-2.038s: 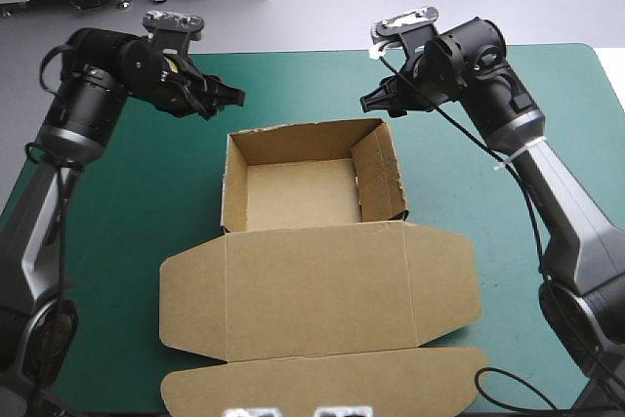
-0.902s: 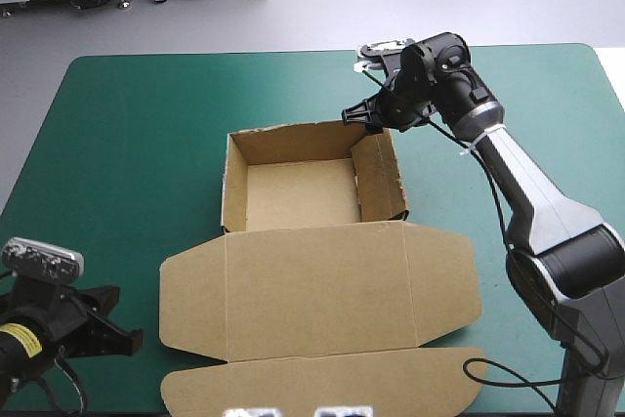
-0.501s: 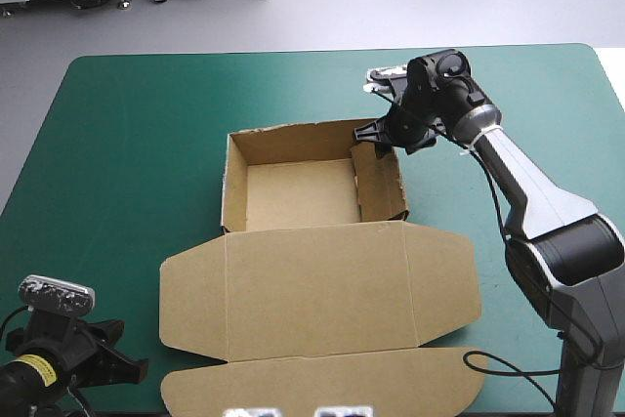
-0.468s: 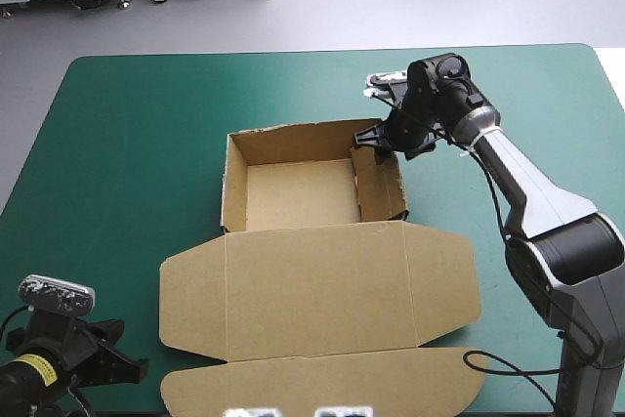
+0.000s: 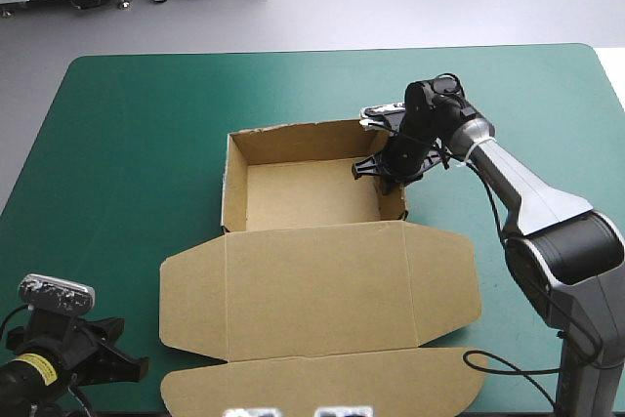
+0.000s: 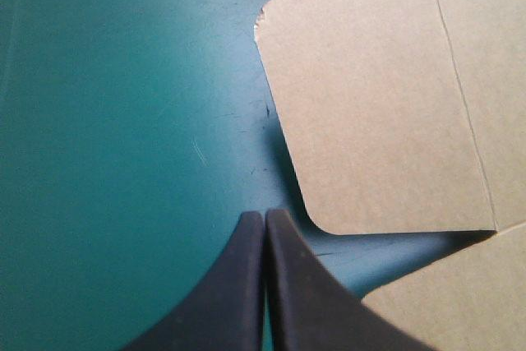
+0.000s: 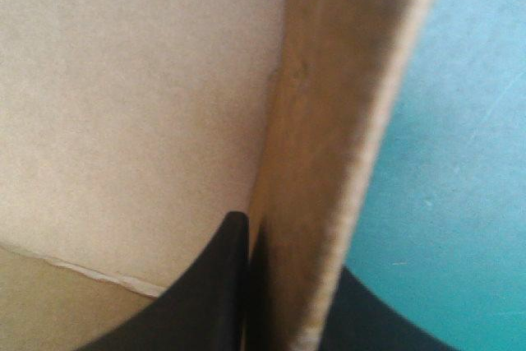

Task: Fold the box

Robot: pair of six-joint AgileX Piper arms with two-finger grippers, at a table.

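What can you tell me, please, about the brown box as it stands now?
The box is one cut sheet of plain brown board, standing as an open tray with raised walls, the far rim slightly ragged. Its lid lies flat toward the near edge, with rounded side flaps and a front flap. It rests on the teal-green table. The right gripper is closing on the right wall, one finger inside.

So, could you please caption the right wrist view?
The right gripper is closing on a raised wall of the box, teal-green cover beyond.

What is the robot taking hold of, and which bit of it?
The right claw is closing on the brown box at its right wall. The left claw holds nothing.
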